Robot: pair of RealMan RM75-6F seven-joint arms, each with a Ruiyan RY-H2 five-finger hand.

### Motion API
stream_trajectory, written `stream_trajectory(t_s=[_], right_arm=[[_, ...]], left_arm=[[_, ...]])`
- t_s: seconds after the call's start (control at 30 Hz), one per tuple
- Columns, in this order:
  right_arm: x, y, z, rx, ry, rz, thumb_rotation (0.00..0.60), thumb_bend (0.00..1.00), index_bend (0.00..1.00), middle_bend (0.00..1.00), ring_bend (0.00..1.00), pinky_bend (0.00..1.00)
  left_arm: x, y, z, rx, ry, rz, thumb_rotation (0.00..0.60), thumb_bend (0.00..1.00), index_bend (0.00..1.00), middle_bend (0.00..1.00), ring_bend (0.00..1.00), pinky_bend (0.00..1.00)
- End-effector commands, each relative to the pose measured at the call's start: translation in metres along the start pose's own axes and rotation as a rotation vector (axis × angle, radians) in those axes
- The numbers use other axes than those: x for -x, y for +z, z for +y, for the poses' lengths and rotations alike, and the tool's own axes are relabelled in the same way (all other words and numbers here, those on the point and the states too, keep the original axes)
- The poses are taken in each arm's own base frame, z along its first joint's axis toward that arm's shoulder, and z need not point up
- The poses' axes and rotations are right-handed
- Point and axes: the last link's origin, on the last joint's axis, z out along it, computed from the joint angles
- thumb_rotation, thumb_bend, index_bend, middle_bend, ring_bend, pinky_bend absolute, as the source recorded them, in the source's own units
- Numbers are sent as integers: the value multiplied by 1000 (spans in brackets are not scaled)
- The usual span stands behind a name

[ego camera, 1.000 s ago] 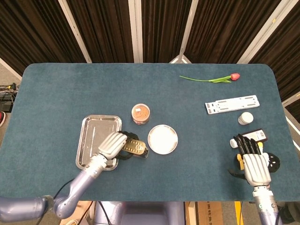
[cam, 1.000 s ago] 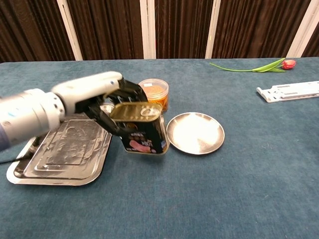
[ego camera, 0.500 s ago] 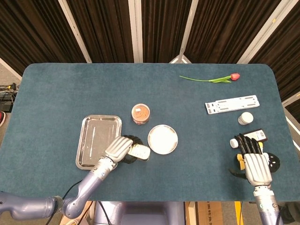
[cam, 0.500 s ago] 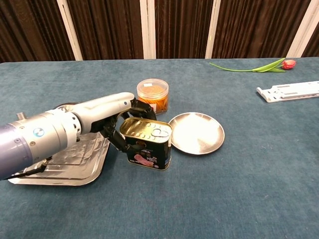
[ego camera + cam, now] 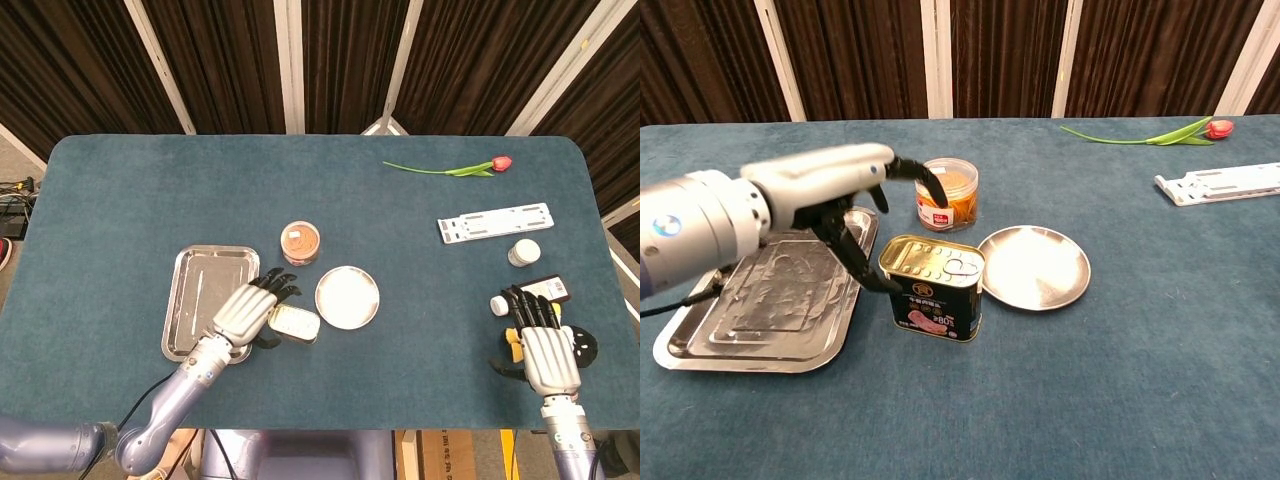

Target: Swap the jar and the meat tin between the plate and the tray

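Note:
The meat tin (image 5: 296, 322) (image 5: 933, 287) stands upright on the cloth, between the steel tray (image 5: 200, 285) (image 5: 760, 300) and the round plate (image 5: 347, 297) (image 5: 1032, 266). Both tray and plate hold nothing. The orange-lidded jar (image 5: 300, 243) (image 5: 946, 193) stands on the cloth just behind the tin. My left hand (image 5: 250, 308) (image 5: 830, 195) hovers over the tin's left side with fingers spread, holding nothing; one lower finger reaches down close to the tin's left wall. My right hand (image 5: 545, 350) hovers at the table's front right, fingers stretched out, seen in the head view only.
A red tulip (image 5: 450, 168) lies at the back right. A white slotted strip (image 5: 495, 222), a small white bottle (image 5: 523, 252), a black-and-white box (image 5: 545, 290) and a black disc (image 5: 582, 345) crowd around my right hand.
My left hand lowered the tin, set it upright on the cloth beside the plate, then let go and spread its fingers. The right hand stayed still.

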Motion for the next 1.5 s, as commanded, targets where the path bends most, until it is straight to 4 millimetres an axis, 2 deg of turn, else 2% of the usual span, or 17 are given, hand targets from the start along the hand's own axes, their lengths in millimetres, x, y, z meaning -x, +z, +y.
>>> stream_trajectory(t_s=[0.03, 0.13, 0.2, 0.37, 0.53, 0.7, 0.93, 1.2, 1.5], right_arm=[[0, 0, 0, 1, -2, 1, 600, 19, 0, 0, 0, 0], [0, 0, 0, 2, -4, 2, 600, 19, 0, 0, 0, 0], [1, 1, 0, 5, -6, 3, 600, 19, 0, 0, 0, 0], [6, 3, 0, 11, -16, -9, 600, 20, 0, 0, 0, 0], [9, 5, 4, 28, -25, -19, 600, 19, 0, 0, 0, 0], [10, 9, 10, 53, -41, -23, 600, 19, 0, 0, 0, 0], [11, 11, 14, 67, -81, -28, 600, 19, 0, 0, 0, 0], [6, 9, 19, 72, -130, -13, 600, 19, 0, 0, 0, 0], [4, 9, 19, 74, -126, -4, 600, 19, 0, 0, 0, 0]], left_arm=[[-27, -5, 2, 16, -63, 171, 600, 101, 258, 124, 55, 231], [-40, -1, -4, 36, -115, 316, 600, 101, 257, 119, 55, 219], [-44, 5, -12, 24, -157, 345, 600, 101, 256, 111, 55, 193], [-57, 28, -39, -61, -227, 366, 600, 75, 216, 56, 3, 93], [-58, 49, -62, -136, -287, 316, 600, 11, 149, 1, 0, 12], [-44, 67, -80, -186, -346, 215, 600, 0, 121, 0, 0, 0], [-16, 87, -83, -189, -374, 142, 600, 0, 118, 0, 0, 0], [12, 111, -96, -231, -417, 112, 600, 0, 109, 0, 0, 0], [34, 131, -89, -191, -496, 47, 600, 0, 108, 0, 0, 0]])
